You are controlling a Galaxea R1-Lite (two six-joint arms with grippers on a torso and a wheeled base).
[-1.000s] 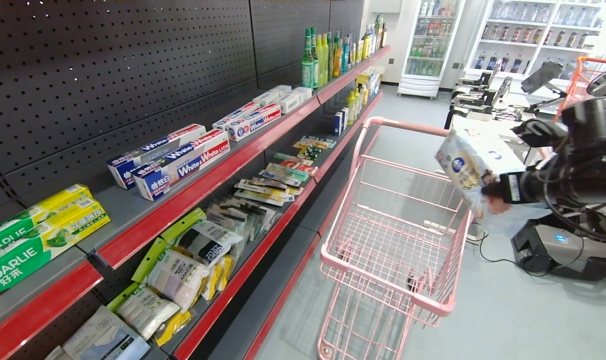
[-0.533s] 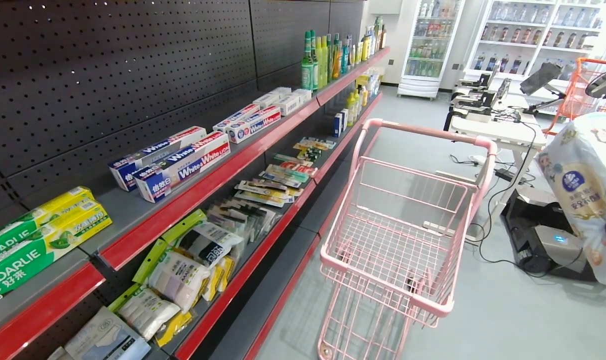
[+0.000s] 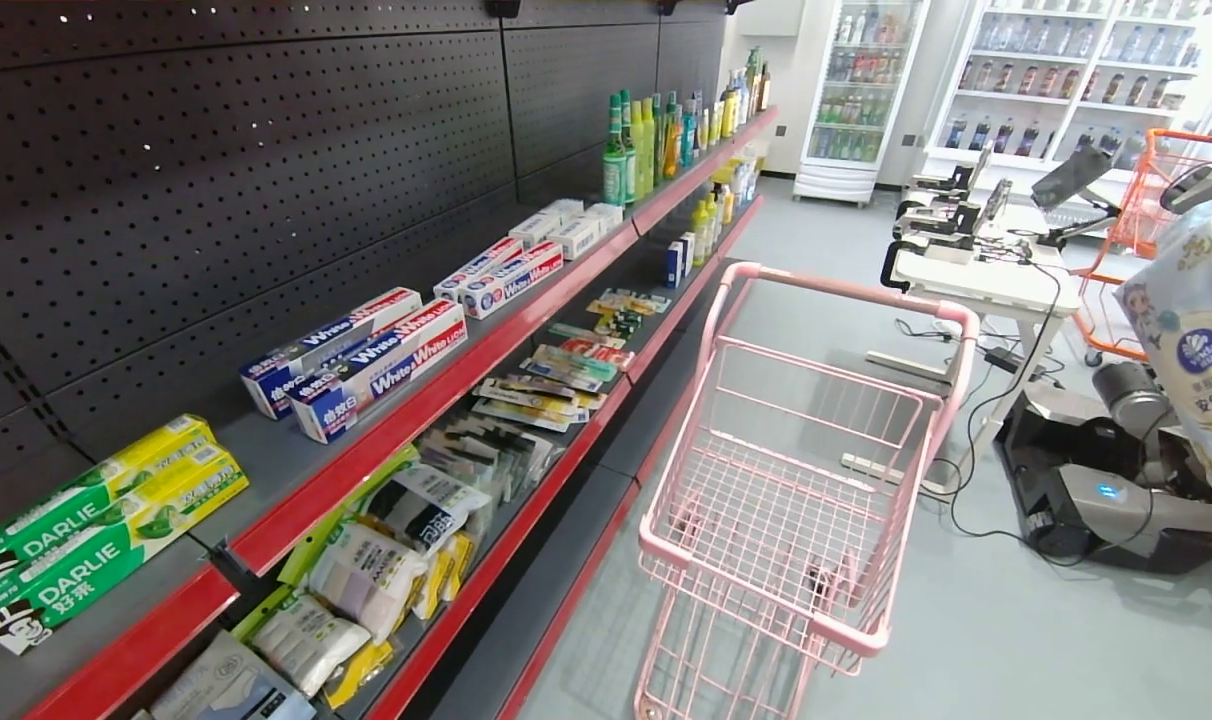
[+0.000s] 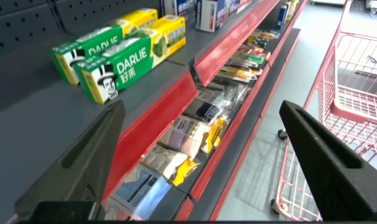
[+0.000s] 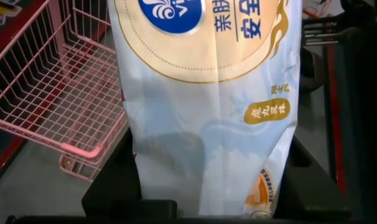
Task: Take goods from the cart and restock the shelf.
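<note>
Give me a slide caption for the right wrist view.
Right end effector grips a tall white plastic pack with blue-and-gold print beside a pink wire shopping cart.

The right gripper (image 5: 213, 149) has a pack (image 5: 207, 93) clamped between its black fingers (image 5: 114, 186), one pressing on each side. The pack is pale, with a round blue emblem near its far end, a wide cream oval ringed in gold around that, and a small gold label lower down. Beyond it on one side is the pink wire cart (image 5: 83, 149), its basket corner near the pack. Grey floor (image 5: 39, 186) lies below the cart.
</note>
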